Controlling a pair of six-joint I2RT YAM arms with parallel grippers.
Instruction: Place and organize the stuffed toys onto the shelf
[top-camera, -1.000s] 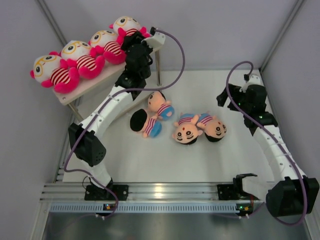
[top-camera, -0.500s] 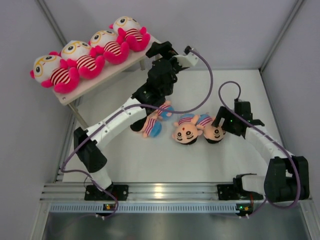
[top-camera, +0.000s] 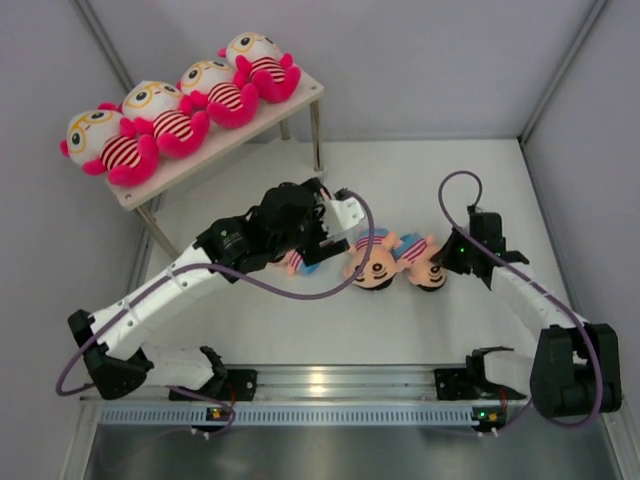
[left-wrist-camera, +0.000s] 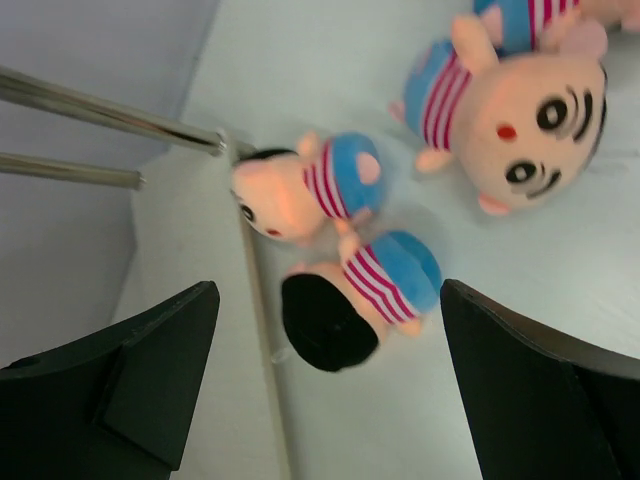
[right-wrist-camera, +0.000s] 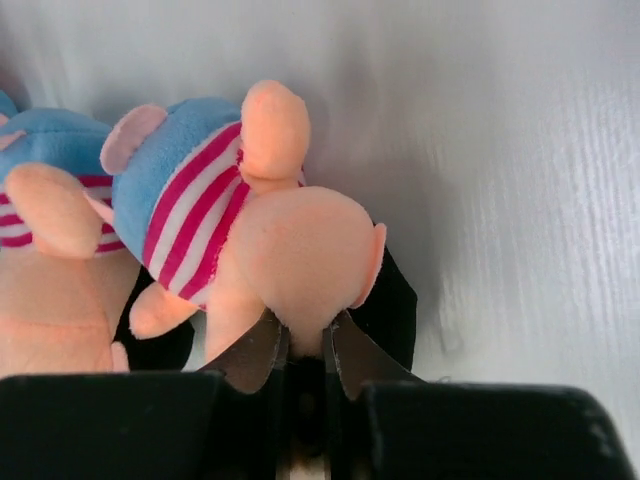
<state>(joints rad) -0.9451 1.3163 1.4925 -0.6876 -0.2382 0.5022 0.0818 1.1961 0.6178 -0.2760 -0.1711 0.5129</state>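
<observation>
Several pink-limbed stuffed toys (top-camera: 150, 125) lie in a row on the shelf (top-camera: 225, 142) at the back left. On the table, two peach-faced dolls (left-wrist-camera: 300, 190) (left-wrist-camera: 365, 285) lie between the fingers (left-wrist-camera: 150, 370) of my open left gripper (left-wrist-camera: 325, 385), which hovers above them without touching. In the top view this gripper (top-camera: 310, 240) mostly hides them. My right gripper (right-wrist-camera: 310, 345) is shut on the head of the rightmost doll (right-wrist-camera: 270, 230), seen from above as the same doll (top-camera: 428, 268). Another doll (top-camera: 373, 262) lies against it.
The shelf's metal legs (left-wrist-camera: 100, 110) stand behind and to the left of the two dolls under my left gripper. White enclosure walls (top-camera: 590, 130) close in the table at the back and right. The arm bases sit on a rail (top-camera: 330, 385) at the near edge.
My left arm has swung from the shelf down over the two dolls and its gripper has opened wide. My right gripper came down onto the rightmost doll and shut on its head.
</observation>
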